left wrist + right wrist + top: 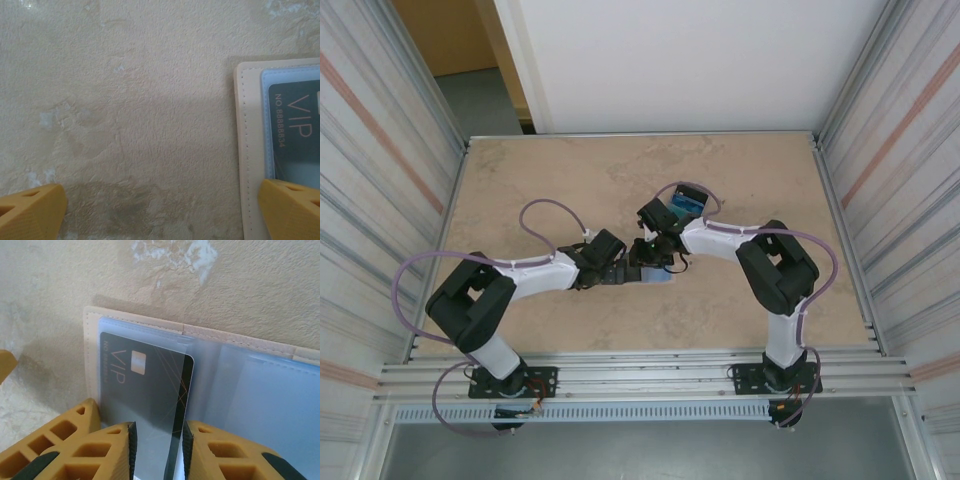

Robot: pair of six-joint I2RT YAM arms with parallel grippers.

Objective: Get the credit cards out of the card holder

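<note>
The card holder (pixel 92 355) is spread open and flat on the surface (pixel 125 100), directly ahead of the right jaws. A dark VIP card (pixel 140 385) is seen in its left clear pocket, with the card's near end reaching back between the right jaws' pads (pixel 131 450). Those jaws are parted a little and straddle that end. The pads are set visibly wider apart than the thin card, so no firm pinch is judged at present. The left jaws are spread fully wide and nothing is grasped by them. One fingertip (pixel 290 210) is placed over the holder's stitched beige border, and the other is over bare surface well to the side. The step in hand is judged to be drawing this card out of its pocket. To do it well, the card should be clamped squarely on its near end, with the pads kept off the clear film. It should then be pulled in line with the pocket's open side, which seems to face the right jaws, and not twisted, so that no corner is caught on a seam. The holder looks light and may be dragged along, so the border under the left fingertip could be pressed down to pin it. Whether more cards are lodged in the cloudy pocket right of the jaws cannot be told.
</note>
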